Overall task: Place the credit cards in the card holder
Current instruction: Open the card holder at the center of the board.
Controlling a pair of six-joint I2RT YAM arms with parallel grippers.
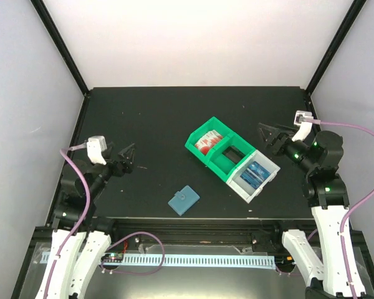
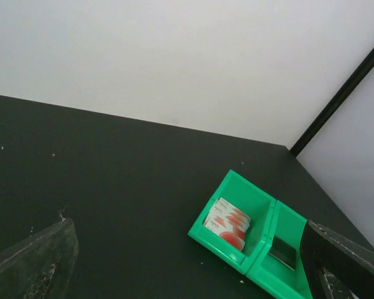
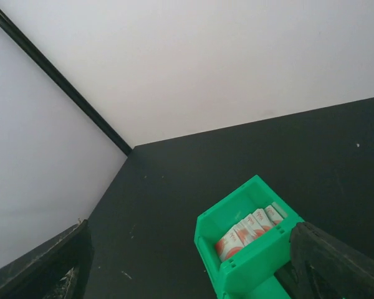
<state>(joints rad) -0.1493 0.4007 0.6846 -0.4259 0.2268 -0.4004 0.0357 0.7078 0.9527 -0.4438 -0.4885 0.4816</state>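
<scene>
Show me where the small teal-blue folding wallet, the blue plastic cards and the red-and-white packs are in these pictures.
small teal-blue folding wallet point(image 1: 184, 200): top view, middle of its cover.
blue plastic cards point(image 1: 257, 174): top view, their visible blue face.
red-and-white packs point(image 2: 227, 222): left wrist view, the front pack's face.

High overhead camera at the near edge looks down on the whole black table point(image 1: 143, 137). Both wrist cameras sit well above the table, nearly level, the left facing the far right corner, the right the far left. All three views share the green bin point(image 1: 221, 163).
</scene>
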